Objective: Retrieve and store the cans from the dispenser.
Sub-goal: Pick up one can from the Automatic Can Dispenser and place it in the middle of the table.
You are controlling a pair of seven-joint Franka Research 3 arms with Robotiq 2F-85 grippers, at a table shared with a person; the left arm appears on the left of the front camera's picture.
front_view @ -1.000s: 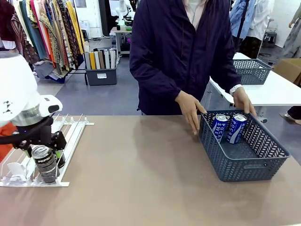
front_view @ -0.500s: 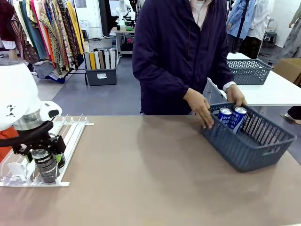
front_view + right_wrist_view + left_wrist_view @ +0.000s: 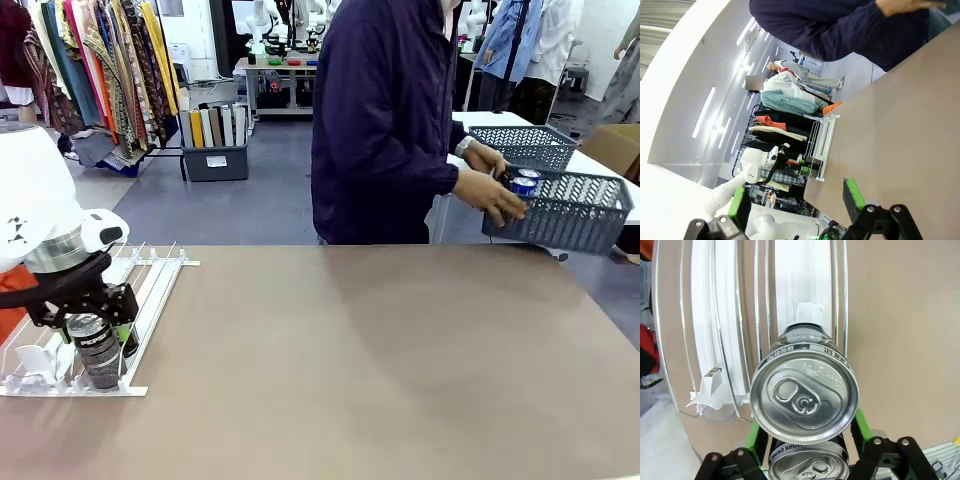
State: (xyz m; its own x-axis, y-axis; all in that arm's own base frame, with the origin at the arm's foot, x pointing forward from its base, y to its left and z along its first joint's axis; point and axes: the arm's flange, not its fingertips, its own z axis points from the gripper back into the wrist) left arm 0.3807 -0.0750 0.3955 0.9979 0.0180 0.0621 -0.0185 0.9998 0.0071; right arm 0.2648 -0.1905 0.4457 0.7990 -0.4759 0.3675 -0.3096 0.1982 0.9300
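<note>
A black can stands upright at the near end of the white dispenser, its silver top large in the left wrist view. My left gripper straddles this can, one green pad on each side and close to it; I see no firm contact. A second black can stands right beside it. Two blue-and-white cans lie in a grey mesh basket that the person holds in the air at the far right. My right gripper is open above the table, holding nothing.
The person stands at the far side, turned to the right with both hands on the basket. Behind it, another grey basket rests on a white side table. The brown tabletop stretches from the dispenser to the right edge.
The person has lifted the basket with the two blue cans off the table and carried it right, towards the white side table. My left gripper stays at the black can, its jaws narrower.
</note>
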